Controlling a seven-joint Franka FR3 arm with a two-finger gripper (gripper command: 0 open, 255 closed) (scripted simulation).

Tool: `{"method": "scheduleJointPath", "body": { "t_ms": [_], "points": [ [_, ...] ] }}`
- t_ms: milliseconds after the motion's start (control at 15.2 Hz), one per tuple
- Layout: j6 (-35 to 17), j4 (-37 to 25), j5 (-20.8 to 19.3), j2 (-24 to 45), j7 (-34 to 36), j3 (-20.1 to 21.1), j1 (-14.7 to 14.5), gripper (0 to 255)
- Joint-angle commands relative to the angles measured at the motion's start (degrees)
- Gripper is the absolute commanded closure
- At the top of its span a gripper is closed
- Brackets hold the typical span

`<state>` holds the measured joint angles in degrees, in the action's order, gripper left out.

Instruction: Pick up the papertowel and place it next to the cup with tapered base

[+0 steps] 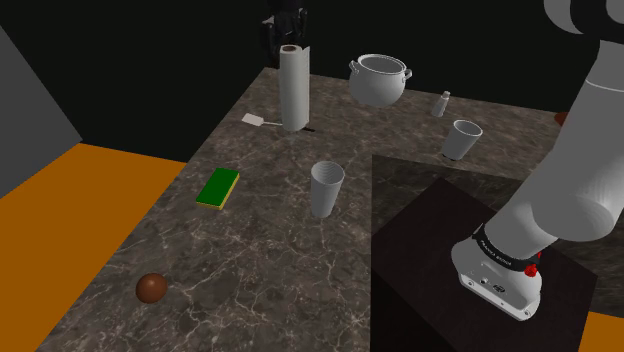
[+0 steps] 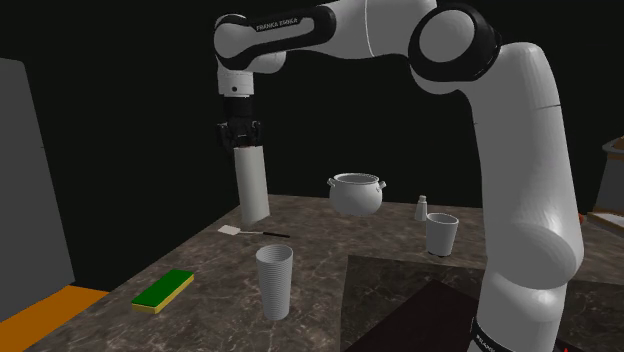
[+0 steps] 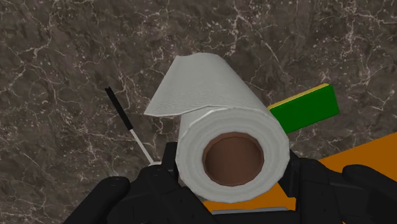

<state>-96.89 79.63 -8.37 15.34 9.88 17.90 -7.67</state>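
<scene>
Black two-finger gripper [image 2: 242, 143] clamped on top end of upright white paper-towel roll with brown core [image 2: 252, 185]. Roll positioned near far edge of dark marbled countertop [image 2: 330, 240], just beside white-headed, black-handled utensil [image 2: 232, 230].

1. Claw [image 2: 241, 140]: fingertips covered by the paper towel roll [image 3: 222, 140] clasped between them.
2. Green sponge [image 3: 305, 109], beyond the claw: one end hidden behind the roll.
3. Thin utensil [image 3: 127, 124]: pale end runs under the claw; type undetermined.
4. Small bottle [image 1: 441, 103], well away from the claw: too small to identify.
5. Arm [image 1: 590, 150]: links toward the claw cut off by the shoulder view's edge.
</scene>
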Motion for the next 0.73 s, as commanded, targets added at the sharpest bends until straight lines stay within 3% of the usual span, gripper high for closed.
{"method": "scheduleJointPath", "body": {
  "t_ms": [0, 660],
  "points": [
    [1.75, -2.04, -0.1, 0.32, -0.01, 0.06, -0.21, 255],
    [11.19, -14.65, -1.16, 3.61, -0.28, 0.18, -1.63, 255]
  ]
}}
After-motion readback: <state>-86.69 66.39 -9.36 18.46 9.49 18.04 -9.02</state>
